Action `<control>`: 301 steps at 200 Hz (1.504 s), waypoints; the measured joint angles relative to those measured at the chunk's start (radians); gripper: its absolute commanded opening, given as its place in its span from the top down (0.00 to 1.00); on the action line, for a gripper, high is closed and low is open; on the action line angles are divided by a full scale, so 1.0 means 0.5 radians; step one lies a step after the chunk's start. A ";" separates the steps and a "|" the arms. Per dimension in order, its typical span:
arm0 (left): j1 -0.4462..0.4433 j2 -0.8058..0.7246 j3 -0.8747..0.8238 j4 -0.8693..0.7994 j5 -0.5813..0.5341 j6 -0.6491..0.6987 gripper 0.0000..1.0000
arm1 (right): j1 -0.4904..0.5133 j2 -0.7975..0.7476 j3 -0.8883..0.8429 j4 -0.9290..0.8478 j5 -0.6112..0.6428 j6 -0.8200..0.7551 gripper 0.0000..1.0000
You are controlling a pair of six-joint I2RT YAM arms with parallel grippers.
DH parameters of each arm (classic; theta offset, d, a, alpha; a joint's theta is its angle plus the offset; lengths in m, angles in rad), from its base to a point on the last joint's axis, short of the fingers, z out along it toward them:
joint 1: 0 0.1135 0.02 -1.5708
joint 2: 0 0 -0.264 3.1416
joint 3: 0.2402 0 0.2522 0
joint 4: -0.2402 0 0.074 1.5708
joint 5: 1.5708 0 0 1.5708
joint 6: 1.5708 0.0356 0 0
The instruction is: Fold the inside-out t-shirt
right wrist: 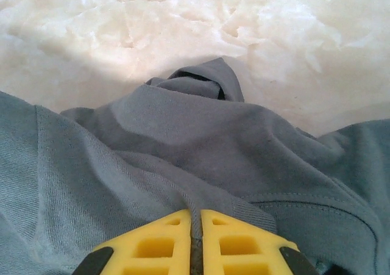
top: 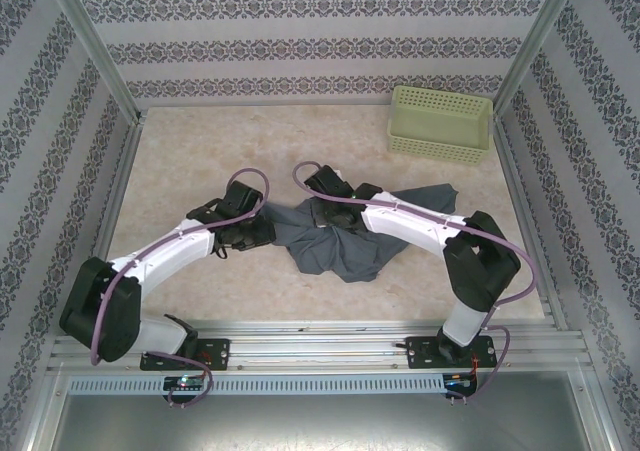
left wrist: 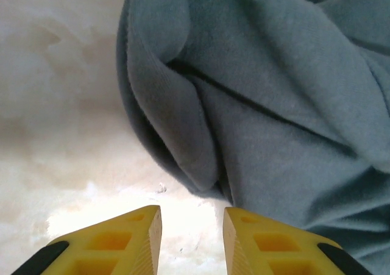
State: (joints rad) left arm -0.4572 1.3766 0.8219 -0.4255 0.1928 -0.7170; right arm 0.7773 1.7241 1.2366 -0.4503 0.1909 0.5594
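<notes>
At the middle of the table (top: 200,151) we see the inside-out t-shirt (top: 345,246), a plain slate blue-grey heap of soft folds with no print. A stitched seam shows in the right wrist view. At its 9 o'clock edge, the left gripper (left wrist: 192,217) is released. Its yellow fingers stand apart over bare table, with a rolled fold of cloth just ahead. At the heap's 12 o'clock side, the right gripper (right wrist: 195,217) is clenched on a ridge of the t-shirt.

The table is pale, marbled beige. Patterned papered walls (top: 320,31) and metal posts (top: 95,51) enclose it. A pale green perforated basket (top: 440,123) sits at 1 o'clock.

The heap's long axis runs roughly 9 to 3 o'clock, with a flat tongue reaching toward 2. We cannot tell where the neck or hem points.
</notes>
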 measured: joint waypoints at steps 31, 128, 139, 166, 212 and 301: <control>0.000 0.084 0.000 0.062 -0.010 -0.016 0.70 | -0.006 -0.014 -0.019 0.026 -0.006 0.024 0.91; 0.000 0.213 0.033 0.155 -0.021 -0.037 0.80 | -0.006 -0.021 -0.052 0.066 -0.035 0.029 0.91; 0.000 0.213 0.053 0.156 -0.021 -0.037 0.80 | -0.006 -0.021 -0.061 0.071 -0.040 0.029 0.91; 0.000 0.213 0.086 0.156 -0.021 -0.037 0.79 | -0.006 -0.021 -0.082 0.074 -0.049 0.031 0.91; 0.000 0.224 0.117 0.153 -0.021 -0.034 0.90 | -0.006 -0.032 -0.101 0.072 -0.049 0.037 0.91; 0.002 -0.204 0.221 -0.256 -0.083 0.117 1.00 | -0.095 -0.164 -0.103 -0.089 0.164 0.018 0.92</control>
State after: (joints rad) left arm -0.4561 1.2743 0.9325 -0.5537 0.1513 -0.6586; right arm 0.7300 1.6421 1.1851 -0.4946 0.2729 0.5682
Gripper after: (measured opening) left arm 0.047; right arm 0.088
